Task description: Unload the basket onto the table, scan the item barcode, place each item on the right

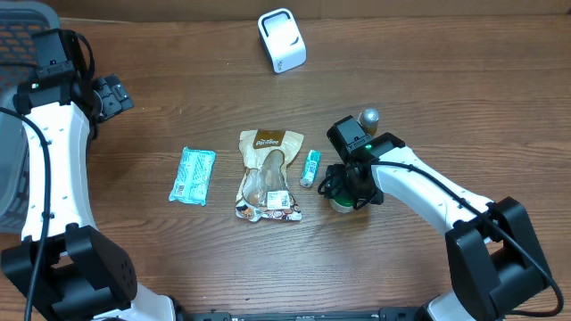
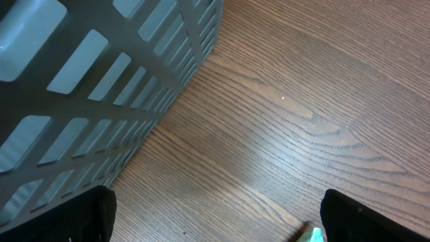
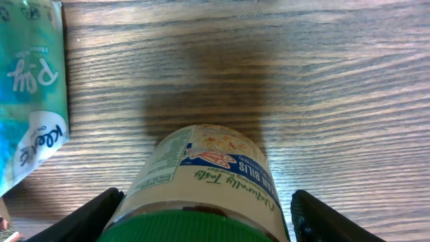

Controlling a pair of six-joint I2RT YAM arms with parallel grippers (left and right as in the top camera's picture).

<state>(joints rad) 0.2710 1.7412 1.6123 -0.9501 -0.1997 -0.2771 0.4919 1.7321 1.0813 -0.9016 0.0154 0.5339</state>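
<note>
A jar with a green lid (image 1: 340, 204) stands on the wooden table right of centre. My right gripper (image 1: 350, 185) comes down over it. In the right wrist view the jar (image 3: 208, 165) fills the space between the two black fingers (image 3: 87, 218), which sit close against the sides of its lid. The white barcode scanner (image 1: 282, 40) stands at the far middle of the table. My left gripper (image 1: 111, 94) hovers at the far left beside the basket, wide open (image 2: 215, 218) with only bare wood between its fingers.
A grey slotted basket (image 1: 22, 36) (image 2: 80, 81) fills the far left corner. A teal packet (image 1: 193, 176), a brown snack bag (image 1: 269, 174) and a small teal item (image 1: 310, 167) (image 3: 30, 87) lie in mid table. A round metallic object (image 1: 368, 117) stands behind the right arm.
</note>
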